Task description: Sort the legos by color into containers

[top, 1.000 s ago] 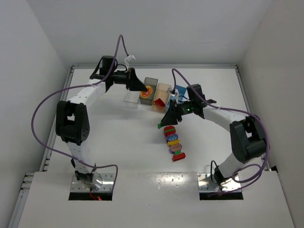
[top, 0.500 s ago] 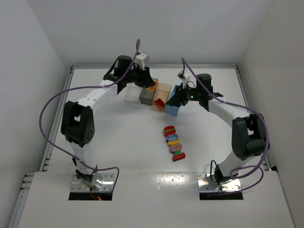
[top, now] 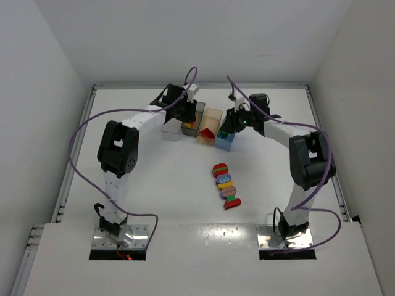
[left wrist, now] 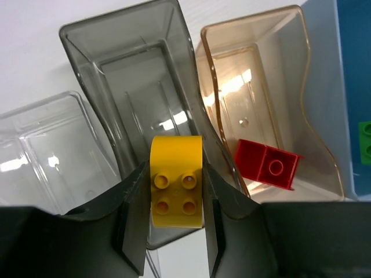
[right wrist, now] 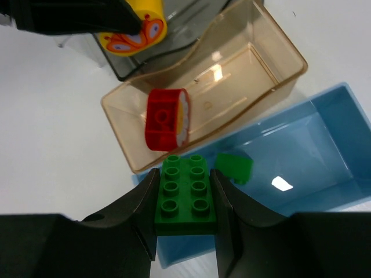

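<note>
Trouble could come from where each brick hangs. The left gripper (left wrist: 174,200) is shut tight on a yellow brick (left wrist: 175,168). That brick sits over the near end of the dark grey bin (left wrist: 110,40), close to the side that touches the tan bin (left wrist: 250,18). If it drops from here, it may hit that side and hop next door, where a red brick (left wrist: 268,165) lies (wrong color pals).

The right gripper (right wrist: 185,202) pinches a green brick (right wrist: 185,182) right over the near rim of the light blue bin (right wrist: 330,145). That bin has one small green piece (right wrist: 235,167) inside. A drop now could clip the rim, and the brick could tumble out onto the table (top: 154,179).

The two arms are also very near each other, so a quick swing could make them bump or knock a bin. The clear bin (left wrist: 35,145) shows nothing inside in the part I can see.

The table is flat, white and smooth, so I think a lost brick would slide. A row of mixed bricks (top: 226,185) waits in the middle of it. Plain white walls (top: 185,37) stand on three sides.
</note>
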`<state>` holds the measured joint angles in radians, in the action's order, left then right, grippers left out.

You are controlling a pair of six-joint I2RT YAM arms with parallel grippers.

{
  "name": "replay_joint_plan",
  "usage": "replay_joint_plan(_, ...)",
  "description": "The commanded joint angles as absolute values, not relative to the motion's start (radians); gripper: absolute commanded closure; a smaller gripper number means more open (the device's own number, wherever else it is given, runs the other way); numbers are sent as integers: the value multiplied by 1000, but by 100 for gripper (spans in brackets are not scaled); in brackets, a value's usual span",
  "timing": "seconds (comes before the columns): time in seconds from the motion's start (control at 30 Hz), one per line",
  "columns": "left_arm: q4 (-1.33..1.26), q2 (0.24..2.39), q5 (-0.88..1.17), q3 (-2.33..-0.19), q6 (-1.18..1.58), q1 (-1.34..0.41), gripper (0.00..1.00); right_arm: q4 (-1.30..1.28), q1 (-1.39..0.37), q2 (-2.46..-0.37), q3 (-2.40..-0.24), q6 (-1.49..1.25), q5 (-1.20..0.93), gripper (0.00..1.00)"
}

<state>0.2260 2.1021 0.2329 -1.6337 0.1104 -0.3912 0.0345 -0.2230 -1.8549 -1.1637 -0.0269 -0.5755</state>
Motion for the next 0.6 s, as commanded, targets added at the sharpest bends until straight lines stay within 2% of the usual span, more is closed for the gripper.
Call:
replay_joint_plan(0.0,210,2098,189,-1715,89,-387,94,38,-212,-1864,-1233,35,-545,100)
replay_joint_plan(0.13,219,2134,169,-1736,89,-387,90,38,-202,-1897,-1252,54,-526,100)
replay_joint_plan(0.2,219,2146,158,-1746,89,-387,85,29,-202,-1908,-1261,66,-526,100)
replay_joint_plan(0.23,228,2146,158,-1755,89,-387,80,29,-202,-1908,-1261,66,-517,100)
replay_joint_plan(0.27,229,2146,147,-1755,89,-387,68,29,-202,-1919,-1261,66,-517,100)
replay_joint_plan(0.37,229,2146,137,-1755,89,-387,45,38,-202,-1930,-1261,75,-494,100)
replay_joint_plan(0.53,239,2146,153,-1764,98,-377,39,38,-193,-1940,-1272,86,-449,100)
replay_joint_plan(0.57,239,2146,167,-1764,98,-368,36,38,-193,-1940,-1272,86,-449,94)
